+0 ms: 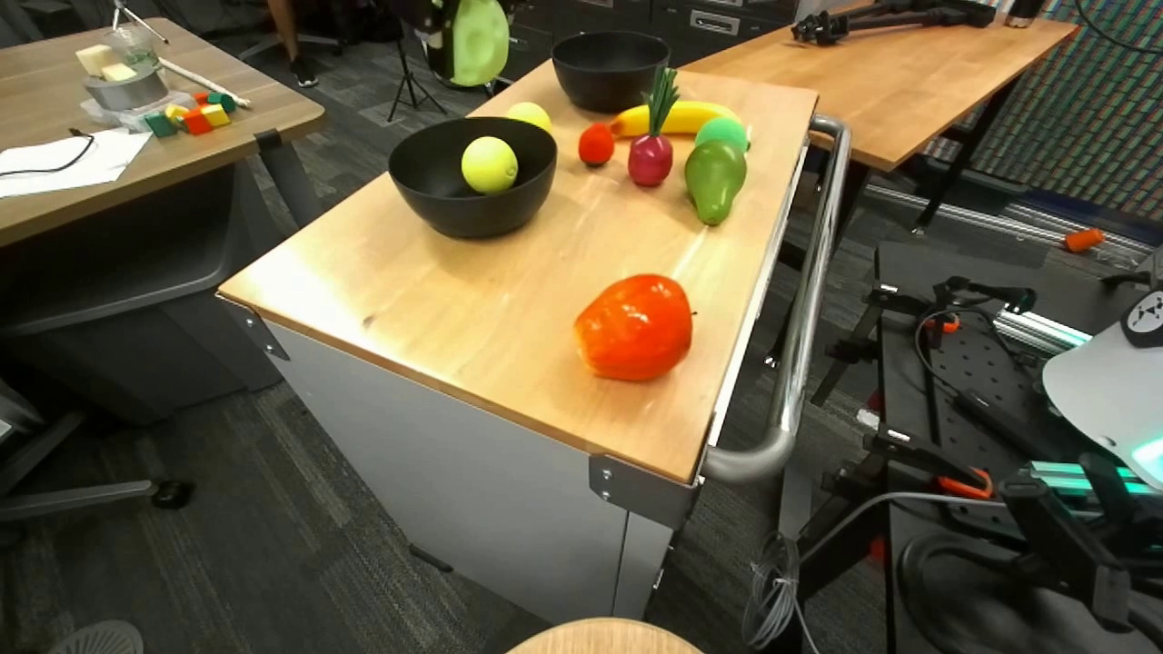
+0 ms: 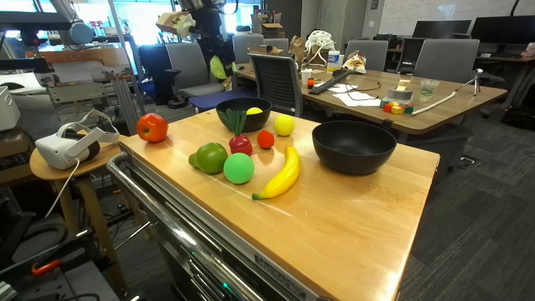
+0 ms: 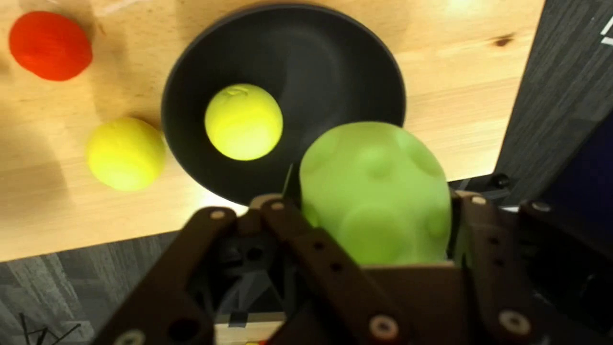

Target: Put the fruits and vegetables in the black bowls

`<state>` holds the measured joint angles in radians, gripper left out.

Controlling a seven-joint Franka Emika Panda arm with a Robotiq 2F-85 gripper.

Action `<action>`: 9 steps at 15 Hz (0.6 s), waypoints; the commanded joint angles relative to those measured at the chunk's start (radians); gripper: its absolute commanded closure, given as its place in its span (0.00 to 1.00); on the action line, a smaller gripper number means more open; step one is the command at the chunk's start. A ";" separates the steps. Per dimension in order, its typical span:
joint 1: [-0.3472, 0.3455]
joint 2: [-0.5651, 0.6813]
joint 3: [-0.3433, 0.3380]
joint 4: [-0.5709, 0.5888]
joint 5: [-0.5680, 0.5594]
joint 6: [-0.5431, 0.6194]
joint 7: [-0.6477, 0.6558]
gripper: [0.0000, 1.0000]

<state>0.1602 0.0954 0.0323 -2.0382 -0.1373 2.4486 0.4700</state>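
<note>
High over the black bowl [image 1: 472,216] that holds a yellow ball [image 3: 243,122], my gripper [image 3: 373,201] is shut on a pale green dimpled piece [image 3: 371,165]. In the wrist view that piece covers part of the bowl's rim. A wider black bowl [image 2: 355,156] has nothing visible inside. On the tabletop lie a second yellow ball [image 2: 284,125], a small red fruit [image 2: 265,139], a dark red radish with green leaves [image 1: 651,159], a yellow banana [image 2: 282,179], a green ball [image 2: 238,168], a green pear-shaped piece [image 1: 715,173] and a big red tomato [image 1: 636,327].
Along one side of the wooden cart top [image 1: 509,300] runs a metal handle bar [image 1: 818,272]. A stool with a white headset [image 2: 75,144] stands by the cart. Another table [image 2: 451,92] with small blocks and papers is close by.
</note>
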 commanded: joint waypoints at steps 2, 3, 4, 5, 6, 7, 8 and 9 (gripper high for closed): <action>-0.047 0.110 0.006 0.022 0.094 -0.011 -0.088 0.73; -0.048 0.135 0.003 0.015 0.078 0.028 -0.100 0.73; -0.042 0.156 -0.005 0.013 0.037 0.061 -0.099 0.73; -0.036 0.174 -0.010 0.014 0.021 0.089 -0.098 0.73; -0.032 0.191 -0.013 0.016 0.014 0.108 -0.099 0.72; -0.032 0.203 -0.011 0.016 0.019 0.120 -0.107 0.23; -0.034 0.206 -0.006 0.013 0.032 0.125 -0.120 0.23; -0.038 0.197 0.002 0.005 0.053 0.114 -0.141 0.17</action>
<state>0.1185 0.2964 0.0317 -2.0394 -0.1099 2.5519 0.3790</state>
